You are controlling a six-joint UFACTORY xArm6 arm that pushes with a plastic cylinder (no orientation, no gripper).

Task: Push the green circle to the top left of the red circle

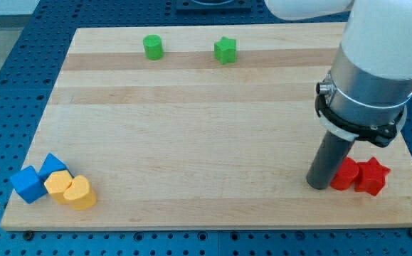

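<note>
The end effector was a plain dark rod with no jaws, so it neither opened nor closed and held nothing. My tip [319, 186] stood on the desk [191, 128] near the bottom right corner, apparently touching, or just beside, the left side of the red circle [345, 174]. A red star [371, 176] lay against that circle on its right, towards the right edge.

The green circle [153, 47] sat close to the top edge, left of the midpoint and well apart from my tip. It lay up and to the left of the tip, across most of the desk. A green star [225, 50] stood near it on the right, along the same edge.

In my judgement, the coming move depended on this bearing. The circle had to travel down and to the right, so the tip needed to come round to its upper left side first. The green star lay near that path and could be struck.

At the bottom left corner, two blue blocks [38, 178] and two yellow blocks [71, 190] sat clustered, clear of the work.
</note>
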